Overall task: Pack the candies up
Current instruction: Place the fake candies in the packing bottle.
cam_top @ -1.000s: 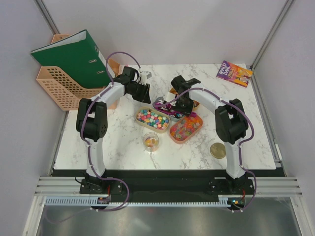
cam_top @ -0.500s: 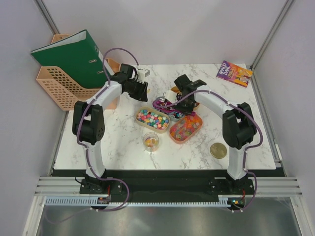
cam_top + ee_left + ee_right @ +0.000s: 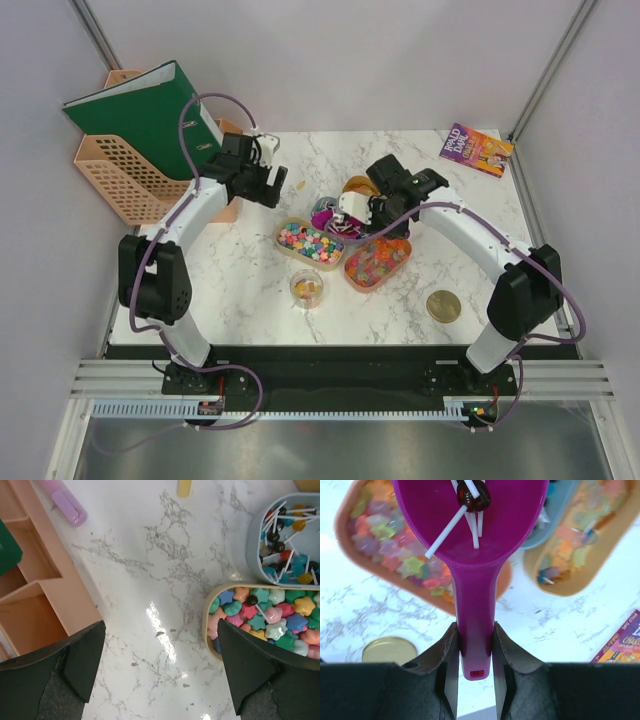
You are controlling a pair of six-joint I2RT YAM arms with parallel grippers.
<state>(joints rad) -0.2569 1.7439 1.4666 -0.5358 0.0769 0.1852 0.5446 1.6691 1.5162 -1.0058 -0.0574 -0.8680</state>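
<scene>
Magenta scoop [image 3: 471, 580] is pinched by its handle in my right gripper [image 3: 474, 636], candies [image 3: 472, 495] in its bowl; my left gripper [image 3: 162, 660] hangs spread above the table [image 3: 150, 555].

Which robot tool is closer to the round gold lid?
Right. The right tool, gripping the pink scoop, sits a short way beyond the gold lid. The left tool is much farther, by the green binder.

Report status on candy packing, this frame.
Left gripper open, empty, over marble. Right gripper shut on scoop, lollipops aboard. Jar unobstructed.
</scene>
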